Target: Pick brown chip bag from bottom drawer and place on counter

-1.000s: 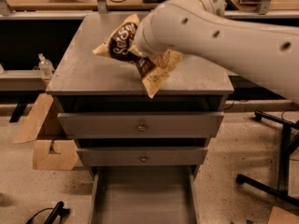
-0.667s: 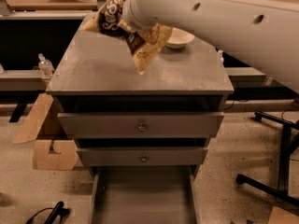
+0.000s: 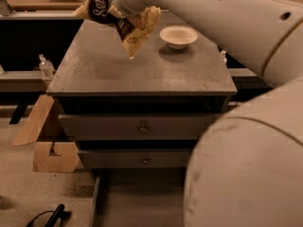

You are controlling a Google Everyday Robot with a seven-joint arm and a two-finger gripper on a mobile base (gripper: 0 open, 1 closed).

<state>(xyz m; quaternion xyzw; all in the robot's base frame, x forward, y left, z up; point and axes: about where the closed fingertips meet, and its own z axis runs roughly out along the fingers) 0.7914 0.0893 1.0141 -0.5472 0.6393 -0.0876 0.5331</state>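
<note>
The brown chip bag (image 3: 136, 28), tan with a dark panel and white script, hangs in the air above the back left part of the counter (image 3: 118, 67). My gripper (image 3: 118, 6) is at the top of the view, shut on the bag's upper part, with the fingers mostly hidden by the bag and wrist. The bottom drawer (image 3: 137, 197) stands pulled open below, and the part of its grey tray that shows is bare. My arm (image 3: 246, 164) fills the right foreground and hides the drawer's right side.
A white bowl (image 3: 178, 36) sits on the counter at the back right. Two upper drawers with round knobs (image 3: 143, 128) are closed. Cardboard pieces (image 3: 52, 155) and a water bottle (image 3: 46, 66) are at the left. A black cable (image 3: 49, 215) lies on the floor.
The gripper has carried the bag up and towards the back left over the counter. The arm now crosses the right foreground, and the white bowl has come into view.
</note>
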